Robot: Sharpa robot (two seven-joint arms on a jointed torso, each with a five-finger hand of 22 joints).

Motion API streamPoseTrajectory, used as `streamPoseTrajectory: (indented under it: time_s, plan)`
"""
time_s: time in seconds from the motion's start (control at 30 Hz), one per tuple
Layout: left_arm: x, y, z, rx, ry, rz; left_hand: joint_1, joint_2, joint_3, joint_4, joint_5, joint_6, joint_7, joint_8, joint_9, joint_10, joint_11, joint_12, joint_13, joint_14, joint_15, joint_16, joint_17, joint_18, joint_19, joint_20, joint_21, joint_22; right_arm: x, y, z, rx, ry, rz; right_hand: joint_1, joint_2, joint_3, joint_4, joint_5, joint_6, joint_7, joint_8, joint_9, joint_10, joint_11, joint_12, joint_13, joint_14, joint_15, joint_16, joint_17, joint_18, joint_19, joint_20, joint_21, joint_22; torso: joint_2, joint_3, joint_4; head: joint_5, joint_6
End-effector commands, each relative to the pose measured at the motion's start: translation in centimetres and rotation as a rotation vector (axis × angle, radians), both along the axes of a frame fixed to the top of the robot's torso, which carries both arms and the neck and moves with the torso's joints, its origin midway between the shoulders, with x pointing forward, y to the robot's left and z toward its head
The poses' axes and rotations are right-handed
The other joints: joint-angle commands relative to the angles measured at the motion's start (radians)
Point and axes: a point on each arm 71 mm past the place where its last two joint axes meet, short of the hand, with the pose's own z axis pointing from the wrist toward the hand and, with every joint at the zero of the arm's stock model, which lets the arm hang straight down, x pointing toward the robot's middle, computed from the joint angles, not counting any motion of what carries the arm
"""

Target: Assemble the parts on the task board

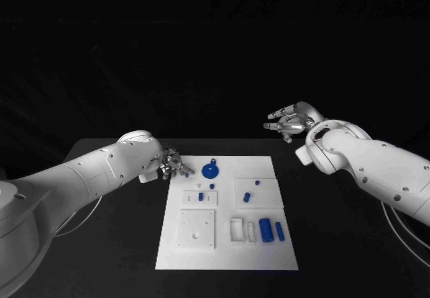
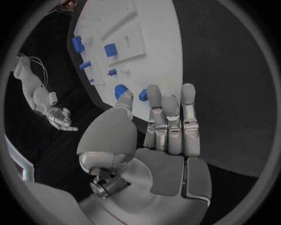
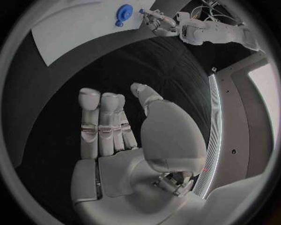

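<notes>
Fingers [image 1: 179,166] of the left hand [image 1: 173,164] are open around a small blue part [image 3: 141,11] at the task board's [image 1: 269,261] far left corner (beside the blue disc [image 1: 211,170]). Right hand [image 1: 291,121] is hovering released, fingers spread, over the black counter [image 1: 358,248].

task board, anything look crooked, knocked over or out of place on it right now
Nothing stands out. The task board lies flat and square on the table, with its blue parts resting on it. The left hand is at the board's far left corner, fingers at a small blue part; the right hand hovers off the board, holding nothing.
</notes>
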Motion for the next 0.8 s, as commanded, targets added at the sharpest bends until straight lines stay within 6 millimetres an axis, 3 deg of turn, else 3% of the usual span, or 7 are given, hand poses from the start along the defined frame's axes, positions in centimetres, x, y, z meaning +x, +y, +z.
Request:
streamPoseTrajectory:
  time_s: [0.03, 0.23, 0.37, 0.8]
  plan:
    - [0.0, -0.19, -0.06, 0.009, 0.002, -0.012, -0.001, 0.007, -0.001, -0.001, 0.003, -0.002, 0.002, -0.004, 0.002, -0.005, 0.001, 0.003, -0.002, -0.007, 0.002, 0.002, -0.002, -0.007, -0.005, 0.001, 0.001, 0.018, -0.02, 0.23, 0.06, -0.002, -0.003, 0.012, -0.007, -0.002, -0.003, -0.001, 0.006, 0.005, 0.002, -0.001, 0.001, 0.001, -0.007, -0.001, 0.001, -0.002, -0.005, -0.004, 0.001, 0.009, 0.042, -0.002, 0.0, 0.071, 0.001, 0.0005, -0.0015, -0.002, 0.001]
    - [0.03, -0.24, -0.23, 0.004, 0.001, -0.007, 0.003, 0.014, -0.001, -0.004, 0.003, -0.004, 0.003, -0.006, 0.001, -0.005, 0.002, 0.003, -0.002, -0.008, 0.002, 0.002, -0.002, -0.008, -0.006, 0.001, 0.0, 0.018, -0.01, 0.29, 0.06, -0.002, -0.003, 0.013, -0.007, -0.002, -0.003, -0.001, 0.006, 0.005, 0.002, -0.001, 0.001, 0.001, -0.007, -0.001, 0.001, -0.002, -0.005, -0.004, 0.001, 0.009, 0.042, -0.002, 0.0, 0.071, 0.0, -0.0001, 0.0001, -0.005, -0.001]
    - [0.04, -0.28, -0.3, -0.002, 0.0, -0.002, 0.004, 0.03, -0.01, -0.015, 0.004, -0.004, 0.004, -0.014, -0.007, -0.006, 0.002, 0.002, -0.003, -0.008, 0.002, 0.002, -0.003, -0.008, -0.005, 0.001, -0.001, 0.019, 0.0, 0.31, 0.05, -0.002, -0.003, 0.013, -0.007, -0.002, -0.003, -0.001, 0.006, 0.005, 0.002, -0.001, 0.001, 0.001, -0.007, -0.001, 0.001, -0.002, -0.005, -0.004, 0.001, 0.009, 0.042, -0.002, 0.0, 0.071, 0.0, -0.001, 0.0012, -0.007, -0.001]
    - [0.0, -0.37, -0.43, -0.057, 0.029, 0.008, 0.051, 0.116, -0.019, -0.062, 0.007, -0.015, 0.007, -0.034, -0.031, -0.016, 0.005, -0.007, -0.008, -0.016, 0.005, -0.005, -0.01, -0.008, -0.009, 0.004, -0.007, 0.018, 0.03, 0.36, 0.02, -0.002, -0.001, 0.013, -0.006, -0.002, -0.002, -0.002, 0.006, 0.005, 0.002, -0.001, 0.001, 0.001, -0.008, -0.001, 0.0, -0.002, -0.005, -0.004, 0.001, 0.009, 0.042, -0.002, 0.001, 0.071, -0.001, -0.0013, 0.0018, -0.006, -0.004]
